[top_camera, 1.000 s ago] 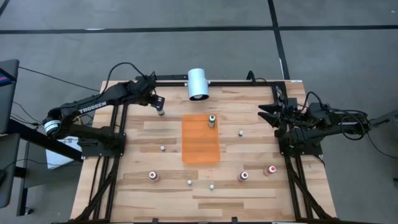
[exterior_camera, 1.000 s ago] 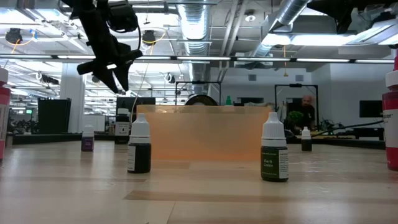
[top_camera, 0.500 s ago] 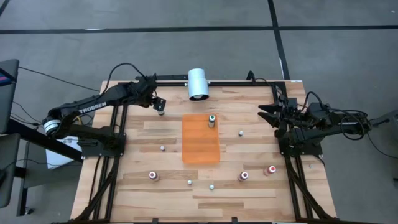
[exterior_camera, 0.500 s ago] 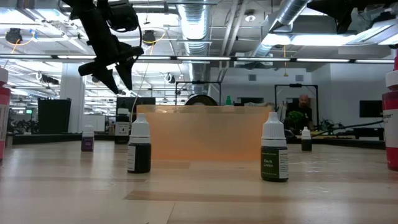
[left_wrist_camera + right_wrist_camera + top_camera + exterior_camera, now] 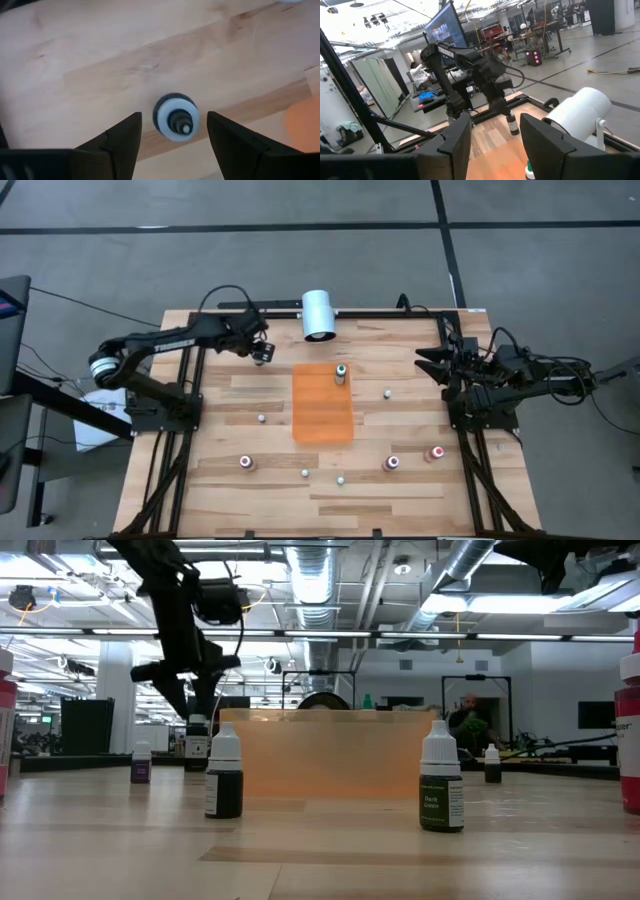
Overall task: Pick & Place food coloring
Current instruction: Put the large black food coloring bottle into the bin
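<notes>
Food coloring bottles stood scattered on the wooden table (image 5: 220, 480). One dark bottle (image 5: 175, 117) stood upright near the table's far left part, directly under the left gripper (image 5: 262, 354), whose open fingers were spread on both sides of its pale cap without touching it. Another bottle (image 5: 340, 373) stood on the orange mat (image 5: 322, 410). The right gripper (image 5: 428, 364) waited open at the right edge.
</notes>
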### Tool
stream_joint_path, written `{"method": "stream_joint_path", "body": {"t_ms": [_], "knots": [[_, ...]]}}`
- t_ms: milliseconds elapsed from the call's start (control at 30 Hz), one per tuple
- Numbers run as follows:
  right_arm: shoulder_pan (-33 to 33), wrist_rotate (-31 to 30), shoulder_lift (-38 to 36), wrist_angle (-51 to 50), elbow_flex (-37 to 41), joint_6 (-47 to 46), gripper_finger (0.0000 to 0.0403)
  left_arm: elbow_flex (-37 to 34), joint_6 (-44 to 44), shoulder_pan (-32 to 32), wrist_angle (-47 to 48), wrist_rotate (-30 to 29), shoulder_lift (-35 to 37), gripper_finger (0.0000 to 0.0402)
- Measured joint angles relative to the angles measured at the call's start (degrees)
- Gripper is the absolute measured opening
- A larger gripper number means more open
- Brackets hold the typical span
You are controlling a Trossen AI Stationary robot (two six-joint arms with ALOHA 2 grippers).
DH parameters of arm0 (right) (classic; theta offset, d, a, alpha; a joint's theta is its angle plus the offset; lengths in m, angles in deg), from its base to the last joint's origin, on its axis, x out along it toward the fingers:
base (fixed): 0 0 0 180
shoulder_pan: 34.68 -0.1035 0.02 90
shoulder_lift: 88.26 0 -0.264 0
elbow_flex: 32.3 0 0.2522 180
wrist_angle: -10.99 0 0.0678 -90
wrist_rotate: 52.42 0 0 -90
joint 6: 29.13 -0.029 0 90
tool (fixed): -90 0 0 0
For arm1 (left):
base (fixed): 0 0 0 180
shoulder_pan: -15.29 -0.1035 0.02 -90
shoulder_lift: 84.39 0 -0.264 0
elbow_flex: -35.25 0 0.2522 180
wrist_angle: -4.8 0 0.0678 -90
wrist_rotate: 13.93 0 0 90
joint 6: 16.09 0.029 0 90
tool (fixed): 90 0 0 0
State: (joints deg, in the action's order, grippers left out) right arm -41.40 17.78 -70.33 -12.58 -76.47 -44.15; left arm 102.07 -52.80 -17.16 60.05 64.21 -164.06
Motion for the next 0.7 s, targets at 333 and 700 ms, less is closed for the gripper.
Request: {"method": "stream_joint_path", "body": {"t_ms": [333,700], "knots": [[0.0,0.0,0.0,0.0,0.0,0.0,0.0158,0.0,0.1,0.0,-3.6,0.9,-6.5,0.0217],[0.0,0.0,0.0,0.0,0.0,0.0,0.0159,0.0,0.2,0.0,-3.5,0.3,-6.7,0.0217]]}}
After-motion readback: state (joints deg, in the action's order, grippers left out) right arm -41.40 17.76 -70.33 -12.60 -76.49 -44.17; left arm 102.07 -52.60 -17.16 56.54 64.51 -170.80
